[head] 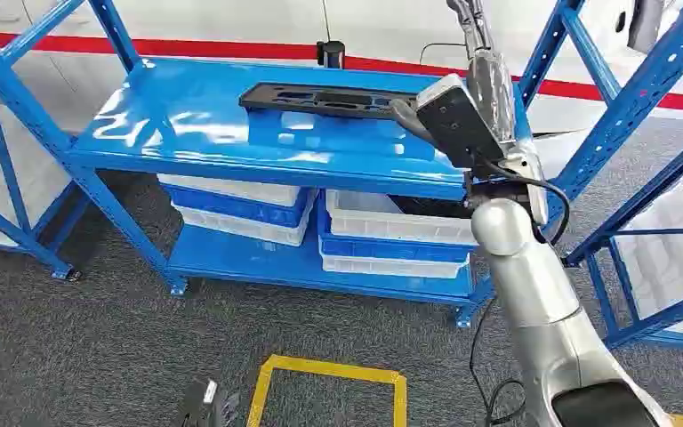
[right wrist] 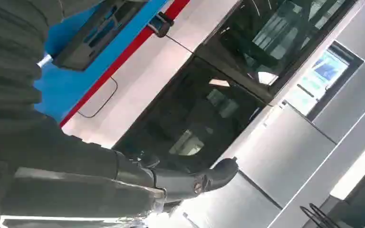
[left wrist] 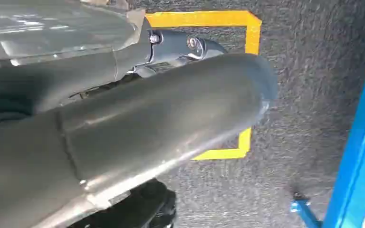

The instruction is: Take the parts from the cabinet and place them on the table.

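In the head view we can see our right hand (right wrist: 76,185); the wrist housing hides the near end of the black part (head: 329,98) beside it. Our left hand (left wrist: 171,109) is too close and blurred to tell how its fingers lie.

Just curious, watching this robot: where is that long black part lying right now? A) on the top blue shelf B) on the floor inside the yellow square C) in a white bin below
A: the long black part lies flat on the top blue shelf, above the bins.
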{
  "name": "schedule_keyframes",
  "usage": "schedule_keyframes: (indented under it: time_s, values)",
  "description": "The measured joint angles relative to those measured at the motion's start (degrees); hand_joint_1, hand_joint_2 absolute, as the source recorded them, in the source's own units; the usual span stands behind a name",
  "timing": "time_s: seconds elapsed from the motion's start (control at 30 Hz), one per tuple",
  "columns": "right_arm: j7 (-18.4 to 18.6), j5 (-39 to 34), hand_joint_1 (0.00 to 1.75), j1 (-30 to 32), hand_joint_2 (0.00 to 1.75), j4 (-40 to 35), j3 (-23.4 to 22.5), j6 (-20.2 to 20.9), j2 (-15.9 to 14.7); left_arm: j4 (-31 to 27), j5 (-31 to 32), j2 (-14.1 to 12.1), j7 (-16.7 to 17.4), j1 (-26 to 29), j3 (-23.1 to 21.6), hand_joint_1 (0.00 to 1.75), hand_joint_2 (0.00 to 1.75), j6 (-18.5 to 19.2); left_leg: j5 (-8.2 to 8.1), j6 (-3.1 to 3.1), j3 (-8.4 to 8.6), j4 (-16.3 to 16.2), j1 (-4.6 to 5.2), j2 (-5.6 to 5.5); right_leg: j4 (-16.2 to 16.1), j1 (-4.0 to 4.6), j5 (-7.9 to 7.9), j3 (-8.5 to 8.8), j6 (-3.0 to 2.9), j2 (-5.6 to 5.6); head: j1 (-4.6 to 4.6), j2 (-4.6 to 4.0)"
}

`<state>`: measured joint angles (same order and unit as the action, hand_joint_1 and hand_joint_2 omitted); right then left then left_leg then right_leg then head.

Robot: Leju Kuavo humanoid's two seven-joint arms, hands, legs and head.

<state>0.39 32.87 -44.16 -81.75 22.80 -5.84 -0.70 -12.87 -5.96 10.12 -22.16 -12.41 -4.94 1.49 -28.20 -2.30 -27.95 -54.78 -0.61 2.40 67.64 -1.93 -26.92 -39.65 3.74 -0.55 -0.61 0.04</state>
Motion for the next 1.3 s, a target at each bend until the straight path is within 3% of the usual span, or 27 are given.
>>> schedule_keyframes:
  time_s: [0.03,0.07,0.1,0.13,0.23,0.27,0.33,0.4,0.43,0.47,0.5,0.57,0.63,0.73,0.77,0.8,0.9,0.93,0.97,1.0,1.07,1.1,1.13,1.17,1.23,1.27,1.3]
  values:
    - [0.0,-0.1,0.00,0.0,1.75,0.1,0.0,0.0,0.0,0.0,-0.2,0.0,-0.4,0.1,0.3,0.00,0.00,-0.1,-0.45,0.39,0.51,-0.1,-0.19,-0.03,-5.3,-0.34,2.71,2.07,0.64,-0.18,0.02,0.00]
    - [0.0,-0.2,0.00,-0.1,1.75,0.2,0.0,0.0,-0.1,0.0,-0.2,0.0,-0.7,0.2,0.7,0.00,0.00,-0.2,-1.07,0.99,0.68,-0.4,-0.19,0.00,-9.6,-0.60,4.17,3.42,0.93,-1.02,0.13,0.00]
    - [-0.1,-0.3,0.00,-0.2,1.75,0.4,0.1,0.0,-0.1,0.0,-0.3,0.0,-1.0,0.1,1.0,0.00,0.00,-0.4,-1.60,1.59,0.20,-0.9,0.40,0.02,-9.9,0.16,3.31,4.51,0.53,-0.87,0.41,0.00]
    - [-0.2,-0.3,0.00,-0.3,1.75,0.4,0.2,0.0,0.0,0.0,-0.2,0.0,-1.1,0.2,1.2,0.00,0.00,-0.4,-1.72,1.80,0.18,-0.9,0.31,0.12,-9.7,-0.05,3.12,4.12,-0.61,-0.44,0.09,0.00]
    - [-0.2,-0.4,0.00,-0.5,1.75,0.7,0.1,-0.1,-0.3,-0.1,-0.3,0.0,-1.3,0.2,1.7,0.00,0.00,-0.4,-2.39,2.42,0.50,-0.7,-0.22,0.65,-9.5,0.15,2.52,4.10,-2.08,0.43,-0.06,0.00]
    - [-0.2,-0.4,0.00,-0.5,1.75,0.7,0.1,-0.1,-0.2,-0.2,-0.3,0.1,-1.4,0.1,1.8,0.00,0.00,-0.4,-2.82,2.68,0.07,-1.6,-0.51,-0.34,-9.6,0.07,2.33,4.39,-2.44,0.66,-0.15,0.00]
    - [-0.2,-0.4,0.00,-0.8,1.75,0.7,0.1,-0.2,-0.2,-0.2,-0.3,0.1,-1.4,0.0,2.1,0.00,0.00,-0.5,-5.54,2.94,-4.34,-9.4,-0.60,-1.75,-9.6,0.17,1.82,4.87,-3.21,0.85,-0.33,0.00]
    - [-0.2,-0.5,0.00,-0.6,1.75,0.9,0.1,-0.2,-0.1,-0.2,-0.3,0.1,-1.4,0.3,2.2,0.00,0.00,-0.5,-7.87,3.13,-11.01,-19.1,-0.60,-1.98,-9.6,0.55,1.30,5.39,-3.90,1.27,-0.33,0.00]
    - [-0.2,-0.5,0.00,-0.5,1.75,1.1,0.1,-0.3,-0.1,-0.2,-0.3,0.1,-1.4,0.4,2.3,0.00,0.00,-0.5,-7.32,3.03,-13.04,-20.8,-0.59,-1.98,-9.6,0.68,1.07,5.69,-4.16,1.44,-0.31,0.00]
    - [-0.2,-0.5,0.00,-0.5,1.75,1.2,0.2,-0.3,-0.1,-0.2,-0.5,0.1,-1.5,0.5,2.4,0.00,0.00,-0.5,-5.48,2.78,-13.83,-20.0,-0.57,-1.99,-9.6,0.81,0.75,6.14,-4.20,1.67,-0.33,0.00]
    - [-0.3,-0.6,0.00,-0.4,1.75,1.3,0.2,-0.4,-0.1,-0.2,-0.6,0.1,-1.5,0.5,2.5,0.00,0.00,-0.5,-3.00,2.49,-13.54,-17.6,-0.56,-2.00,-9.6,0.86,0.43,6.63,-4.19,1.88,-0.33,0.00]
    - [-0.3,-0.6,0.00,-0.4,1.75,1.5,0.2,-0.6,0.0,-0.2,-0.6,0.0,-1.7,0.5,2.6,0.00,0.00,-0.5,4.70,1.30,-9.73,-6.2,-0.30,-2.33,-9.7,0.99,-0.43,8.00,-3.98,2.33,-0.33,0.00]
    - [-0.4,-0.6,0.00,-0.5,1.75,1.7,0.2,-0.8,0.0,-0.2,-0.7,-0.2,-1.8,0.4,2.7,0.00,0.00,-0.4,4.04,0.70,-8.21,-3.1,0.42,-2.59,-10.0,1.29,-0.93,8.19,-3.35,2.68,-0.24,0.00]
    - [-0.5,-0.6,0.00,-0.3,1.75,1.9,0.1,-0.9,-0.1,-0.2,-0.9,-0.1,-2.0,0.4,2.8,0.00,0.00,-0.4,3.56,-0.13,-7.56,-2.2,0.80,-2.43,-9.7,1.32,-0.06,8.85,-1.87,2.56,-0.26,0.00]
    - [-0.5,-0.6,0.00,-0.3,1.75,1.9,0.1,-0.9,-0.1,-0.2,-0.9,0.0,-2.0,0.4,2.9,0.00,0.00,-0.4,3.93,-0.51,-6.05,-1.5,0.21,-2.43,-9.0,1.39,-0.87,7.95,-1.81,2.30,-0.40,0.00]
    - [-0.5,-0.6,0.00,-0.5,1.75,1.9,0.0,-1.0,-0.2,-0.2,-0.9,0.0,-2.1,0.4,3.0,0.00,0.00,-0.4,3.87,-0.63,-5.60,-1.4,0.45,-2.48,-7.3,1.32,-1.68,7.70,-1.73,1.67,-0.14,0.00]
    - [-0.6,-0.6,0.00,-0.2,1.75,2.1,0.0,-1.0,-0.3,-0.2,-1.0,0.1,-2.1,0.4,3.2,0.00,0.00,-0.3,3.32,-1.06,-5.13,-1.4,0.49,-2.42,4.2,1.15,-5.43,0.47,-2.40,1.46,0.07,0.00]
    - [-0.6,-0.7,0.00,0.0,1.75,2.3,0.0,-1.0,-0.4,-0.2,-1.0,0.1,-2.1,0.4,3.3,0.00,0.00,-0.3,3.13,-1.01,-4.98,-1.4,0.50,-2.48,6.6,1.19,-5.74,-1.56,-2.00,1.45,0.13,0.00]
    - [-0.6,-0.7,0.00,0.1,1.75,2.4,0.0,-1.0,-0.4,-0.2,-1.0,0.1,-2.1,0.5,3.4,0.00,0.00,-0.3,2.87,-0.96,-4.73,-1.5,0.51,-2.56,6.4,1.10,-4.90,-2.42,-1.36,1.41,0.11,0.00]
    - [-0.6,-0.7,0.00,0.2,1.75,2.5,0.0,-1.0,-0.5,-0.2,-1.1,0.1,-2.1,0.5,3.5,0.00,0.00,-0.3,2.50,-0.81,-4.29,-1.5,0.51,-2.61,3.3,1.01,-2.88,-1.72,-0.77,1.33,0.13,0.00]
    - [-0.7,-0.7,0.00,0.2,1.75,2.6,0.0,-1.0,-0.5,-0.2,-1.1,0.2,-2.1,0.6,3.5,0.00,0.00,-0.3,1.66,-0.40,-3.12,-1.5,0.50,-2.61,-7.0,0.93,2.67,2.18,0.20,0.91,0.26,0.00]
    - [-0.8,-0.7,0.00,0.2,1.75,2.6,0.0,-1.0,-0.6,-0.2,-1.1,0.2,-2.1,0.5,3.5,0.00,0.00,-0.3,1.23,-0.10,-2.78,-1.4,0.51,-2.56,-10.7,0.88,4.38,3.45,-0.15,0.36,0.28,0.00]
    - [-1.0,-0.7,0.00,0.2,1.75,2.7,0.0,-1.1,-0.5,-0.2,-1.0,0.2,-2.0,0.5,3.5,0.00,0.00,-0.2,0.91,0.27,-2.49,-1.6,0.72,-2.55,-10.8,1.42,2.67,3.00,-1.11,0.28,0.11,0.00]
    - [-1.1,-0.8,0.00,0.3,1.75,2.7,0.0,-1.2,-0.5,-0.2,-1.0,0.2,-2.0,0.4,3.5,0.00,0.00,-0.2,0.54,0.79,-2.61,-1.5,0.69,-2.42,-10.6,1.71,2.48,4.08,-2.15,0.14,0.13,0.00]
    - [-1.3,-0.8,0.00,0.4,1.75,2.7,-0.2,-1.4,-0.7,-0.2,-0.9,0.4,-1.9,0.6,3.5,0.00,0.00,-0.1,0.68,1.24,-2.17,-2.4,0.64,-2.34,-10.8,1.65,3.20,4.26,-3.18,0.44,0.02,0.00]
    - [-1.3,-0.8,0.00,0.6,1.75,2.7,-0.2,-1.6,-0.7,-0.2,-0.8,0.3,-1.9,0.5,3.5,0.00,0.00,-0.1,0.24,1.49,-2.18,-2.9,0.49,-2.28,-11.1,0.83,3.06,5.15,-3.75,0.62,-0.13,0.00]
    - [-1.3,-0.8,0.00,0.5,1.75,2.6,-0.1,-1.6,-0.7,-0.2,-0.7,0.3,-1.9,0.5,3.5,0.00,0.00,-0.1,-0.43,1.72,-3.23,-4.4,0.36,-2.36,-11.2,0.84,2.94,5.74,-3.93,0.64,0.15,0.00]
